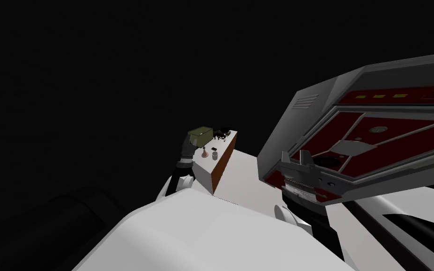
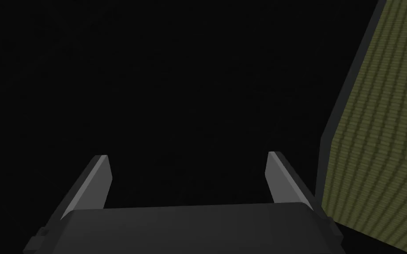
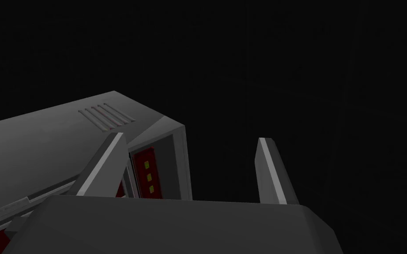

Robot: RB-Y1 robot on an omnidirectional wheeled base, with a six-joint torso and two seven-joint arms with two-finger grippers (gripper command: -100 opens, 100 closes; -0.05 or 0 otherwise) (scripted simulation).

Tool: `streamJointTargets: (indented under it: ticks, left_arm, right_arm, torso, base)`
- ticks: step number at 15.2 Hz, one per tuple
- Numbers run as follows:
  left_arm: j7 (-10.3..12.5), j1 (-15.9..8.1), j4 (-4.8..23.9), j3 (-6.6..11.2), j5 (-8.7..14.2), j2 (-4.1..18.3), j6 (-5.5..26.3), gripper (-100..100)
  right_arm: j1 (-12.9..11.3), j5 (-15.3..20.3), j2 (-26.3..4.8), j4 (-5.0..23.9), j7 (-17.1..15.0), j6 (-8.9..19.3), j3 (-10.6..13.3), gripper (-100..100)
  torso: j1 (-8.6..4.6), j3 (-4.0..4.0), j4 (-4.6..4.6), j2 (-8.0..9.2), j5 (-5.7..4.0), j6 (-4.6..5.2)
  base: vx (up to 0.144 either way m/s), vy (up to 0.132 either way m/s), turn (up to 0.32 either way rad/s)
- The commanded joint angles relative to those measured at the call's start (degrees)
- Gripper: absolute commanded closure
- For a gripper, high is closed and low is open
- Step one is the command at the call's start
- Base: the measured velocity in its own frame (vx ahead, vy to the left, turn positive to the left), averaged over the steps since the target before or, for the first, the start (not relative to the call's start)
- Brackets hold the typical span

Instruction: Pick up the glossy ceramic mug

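You look down on a small desk (image 1: 203,175), white with a brown side, set against a black area. An olive box (image 1: 200,135) sits on its left edge, your left arm (image 1: 186,151) just beside it. The grey mug (image 1: 214,155) stands near the desk's near edge, beside a pink piece (image 1: 204,153). A big grey, red-lined appliance (image 1: 286,136) looms on the right.

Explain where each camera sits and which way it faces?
Head view: on the head, looking steeply down at a white counter holding a grey mug; left forearm shows.
Left wrist view: on the left hand, open left tool facing a black area, olive box beside.
Right wrist view: on the right hand, open right tool facing a grey appliance.
Shared: the head view shows both box and appliance.
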Motion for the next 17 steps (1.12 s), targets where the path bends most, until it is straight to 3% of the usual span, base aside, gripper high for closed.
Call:
streamJointTargets:
  ticks: [1, 4, 7, 12, 14, 17]
  left_arm:
    - [-0.1, 0.1, 0.0, 0.19, 0.2, 1.8, 0.9, -100]
    - [-0.5, 0.6, -0.1, 0.96, 1.1, 5.5, 4.6, -100]
    - [-0.7, 0.8, -0.1, 1.33, 1.5, 6.6, 6.5, -100]
    - [-1.4, 1.6, -0.2, 2.74, 3.1, 9.4, 12.4, -100]
    - [-1.4, 1.6, -0.2, 2.74, 3.1, 9.4, 13.4, -100]
    - [-2.1, 2.3, -0.3, 3.90, 4.5, 10.9, 17.5, -100]
  right_arm:
    - [0.0, 0.0, 0.0, 0.0, 0.0, 0.0, 0.0, 0]
    - [0.0, 0.0, 0.0, 0.0, 0.0, 0.0, 0.0, 0]
    - [0.0, 0.0, 0.0, 0.0, 0.0, 0.0, 0.0, 0]
    - [0.0, 0.0, 0.0, 0.0, 0.0, 0.0, 0.0, 0]
    - [0.0, 0.0, 0.0, 0.0, 0.0, 0.0, 0.0, 0]
    - [0.0, 0.0, 0.0, 0.0, 0.0, 0.0, 0.0, 0]
  torso:
    - [0.00, 0.00, 0.00, 0.00, 0.00, 0.00]
    - [-0.16, -0.01, 0.00, -0.02, -0.03, 0.01]
    - [-0.29, -0.04, -0.01, -0.06, -0.06, 0.01]
    - [-0.25, -0.04, -0.02, -0.06, -0.06, 0.01]
    - [-0.26, -0.06, -0.02, -0.11, -0.06, 0.01]
    - [-0.25, -0.06, -0.03, -0.11, -0.05, 0.00]
  base:
    - [0.001, -0.014, -0.018]
    - [0.007, -0.056, -0.044]
    - [0.017, -0.072, -0.027]
    - [0.015, -0.062, -0.044]
    - [0.029, -0.052, -0.024]
    - [0.029, -0.060, -0.044]
